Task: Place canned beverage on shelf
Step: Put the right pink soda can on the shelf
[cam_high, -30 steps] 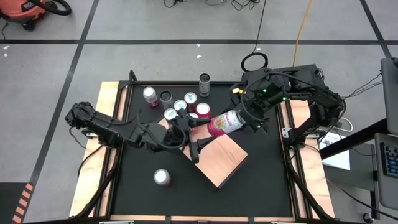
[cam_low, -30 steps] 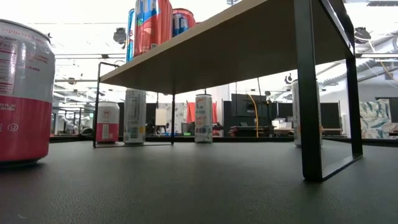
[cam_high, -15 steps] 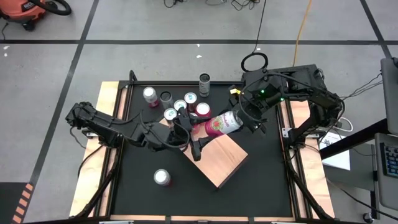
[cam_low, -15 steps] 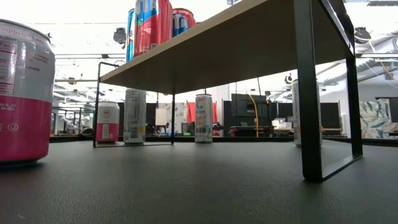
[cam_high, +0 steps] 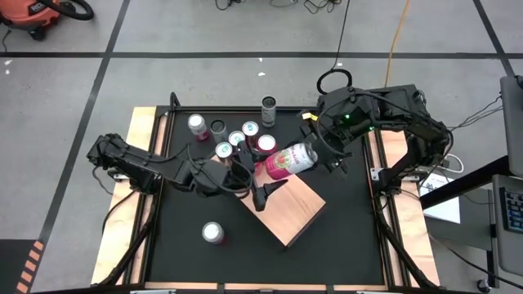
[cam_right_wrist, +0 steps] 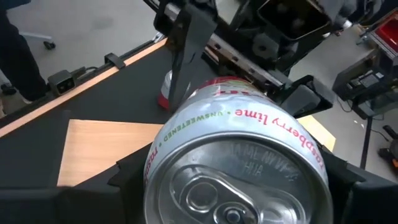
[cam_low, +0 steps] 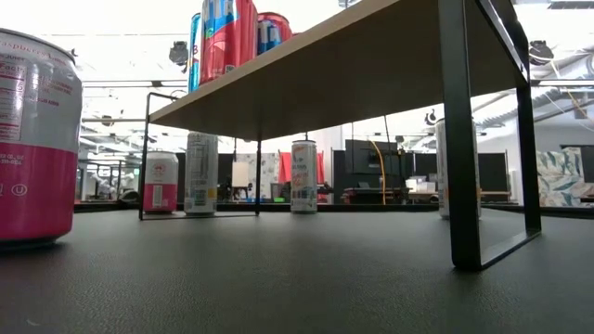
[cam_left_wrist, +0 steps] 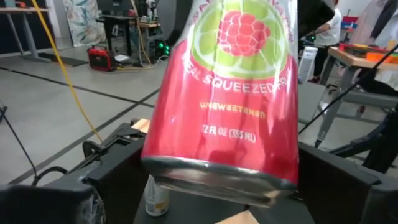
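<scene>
Left hand (cam_high: 263, 183) has opened wider; right hand (cam_high: 317, 155) grips one can (cam_high: 288, 160).

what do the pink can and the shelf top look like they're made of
Pink can: seemingly thin metal, probably aluminium; bare silvery lid with a pull tab, glossy printed pink wall. Shelf: top looks like pale natural wood, matte, with faint grain; whether solid or veneered is not visible. Its legs appear to be dark metal bar.
</scene>
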Tool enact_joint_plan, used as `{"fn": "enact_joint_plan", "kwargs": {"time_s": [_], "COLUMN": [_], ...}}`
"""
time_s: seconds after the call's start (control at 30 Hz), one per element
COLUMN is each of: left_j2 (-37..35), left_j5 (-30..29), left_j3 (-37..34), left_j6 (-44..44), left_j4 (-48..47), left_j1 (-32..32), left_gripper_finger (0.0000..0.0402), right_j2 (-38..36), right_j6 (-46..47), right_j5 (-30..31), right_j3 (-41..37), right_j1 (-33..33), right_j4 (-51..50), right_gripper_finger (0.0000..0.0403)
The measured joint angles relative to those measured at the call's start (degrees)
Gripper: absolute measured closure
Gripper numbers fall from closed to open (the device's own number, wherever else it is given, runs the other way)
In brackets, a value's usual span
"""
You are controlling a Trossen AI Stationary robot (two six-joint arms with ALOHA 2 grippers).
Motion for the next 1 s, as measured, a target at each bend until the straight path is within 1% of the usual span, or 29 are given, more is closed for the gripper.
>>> {"fn": "enact_joint_plan", "kwargs": {"time_s": [0.17, 0.4, 0.5, 0.63, 0.77, 0.87, 0.93, 1.0], "left_j2": [0.0, 0.0, 0.0, 0.0, 0.1, 0.1, 0.1, 0.1], "left_j5": [0.1, 0.1, 0.1, 0.1, -0.6, -0.7, -0.7, -1.0], "left_j3": [0.0, 0.0, 0.0, 0.0, -0.1, -0.1, -0.1, -0.1], "left_j6": [0.0, 1.7, 1.5, 1.7, 4.6, 4.9, 5.0, 5.1], "left_j4": [1.2, 1.2, 1.5, 2.5, 5.1, 6.3, 7.0, 8.2], "left_j1": [0.1, -0.2, -0.2, -0.3, -0.4, -0.4, -0.5, -0.7], "left_gripper_finger": [0.0044, 0.0084, 0.0093, 0.0096, 0.0097, 0.0098, 0.0098, 0.0098], "right_j2": [0.0, 0.0, 0.0, -0.1, -0.4, -0.9, -1.4, -1.7], "right_j6": [0.0, 0.1, 2.1, 5.5, 11.5, 15.6, 18.9, 23.7], "right_j5": [-0.1, -0.4, -0.2, -0.3, 0.0, 0.2, 0.0, -0.1], "right_j3": [0.0, 0.0, 0.0, 0.0, 0.0, 0.0, 0.0, 0.0], "right_j1": [0.0, 0.0, 0.0, 0.0, 0.0, -0.3, -0.3, -0.3], "right_j4": [-0.1, -0.2, 0.1, 0.7, 0.4, 0.2, 0.0, -0.7], "right_gripper_finger": [0.0124, 0.0124, 0.012, 0.0091, 0.0049, 0.0016, 0.0008, 0.001]}}
